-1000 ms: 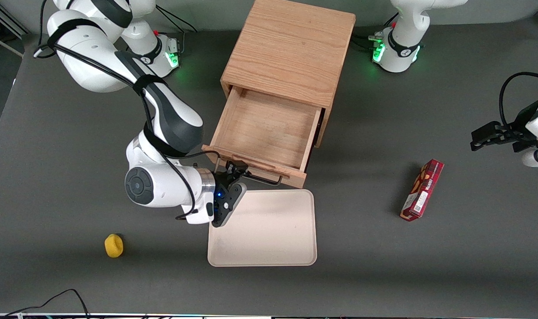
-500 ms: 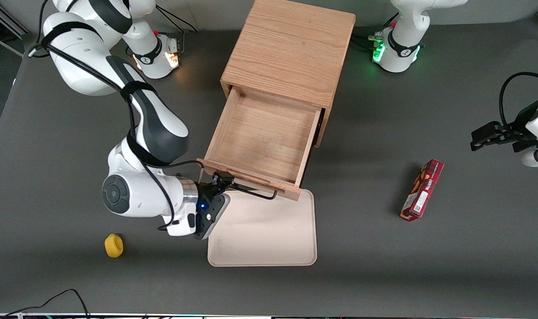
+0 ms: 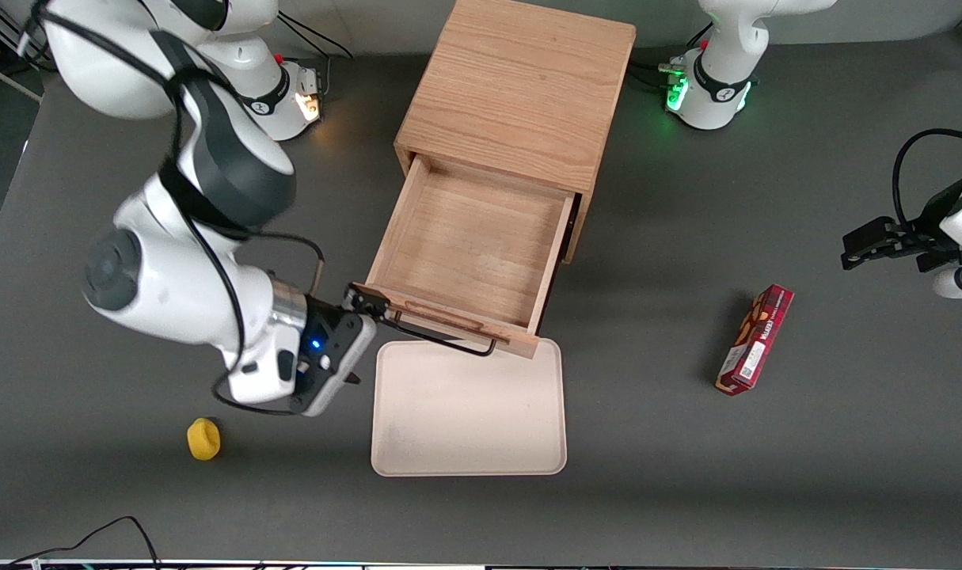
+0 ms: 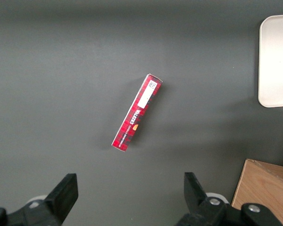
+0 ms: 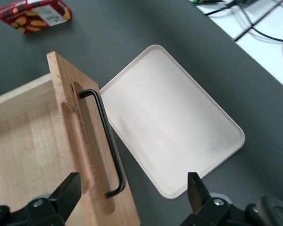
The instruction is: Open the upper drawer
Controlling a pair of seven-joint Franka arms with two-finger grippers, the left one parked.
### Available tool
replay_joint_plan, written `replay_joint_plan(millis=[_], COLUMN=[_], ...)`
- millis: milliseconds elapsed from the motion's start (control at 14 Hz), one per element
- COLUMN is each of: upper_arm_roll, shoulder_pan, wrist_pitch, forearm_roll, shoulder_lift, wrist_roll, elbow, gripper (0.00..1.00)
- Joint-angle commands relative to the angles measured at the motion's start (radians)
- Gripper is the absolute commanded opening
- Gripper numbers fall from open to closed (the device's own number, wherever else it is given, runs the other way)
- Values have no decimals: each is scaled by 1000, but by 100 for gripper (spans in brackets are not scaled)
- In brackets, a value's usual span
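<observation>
The upper drawer [image 3: 473,245] of the light oak cabinet [image 3: 520,87] stands pulled far out, and its inside is bare wood. Its black bar handle [image 3: 441,336] faces the front camera, just above the edge of a tray. My right gripper [image 3: 359,340] is open and empty, beside the working-arm end of the handle and apart from it. In the right wrist view the fingers [image 5: 68,193] stand wide apart, with the handle's end [image 5: 114,188] and the drawer front [image 5: 68,136] showing between them, lower down. The lower drawer is hidden under the open one.
A cream tray [image 3: 469,408] lies on the grey table in front of the drawer, also in the right wrist view [image 5: 170,122]. A yellow object [image 3: 203,438] lies nearer the camera, toward the working arm's end. A red box [image 3: 755,339] lies toward the parked arm's end.
The gripper pulled the drawer out a little farther, then let go of the handle. It has swung up and away toward the working arm's end. The drawer stays open.
</observation>
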Motion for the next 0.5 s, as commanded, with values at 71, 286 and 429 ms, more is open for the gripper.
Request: replay_joint_plan(millis=[71, 286, 429], upper_arm_roll=[-16, -24, -67], shoulder_pan=[9, -4, -39], wrist_pitch=[-95, -186, -426], forearm_roll=[-41, -24, -1], shoulder_lift=[-210, -376, -463], wrist_roll=[451, 838, 853], elbow=[-126, -151, -143], gripper=[100, 100, 100])
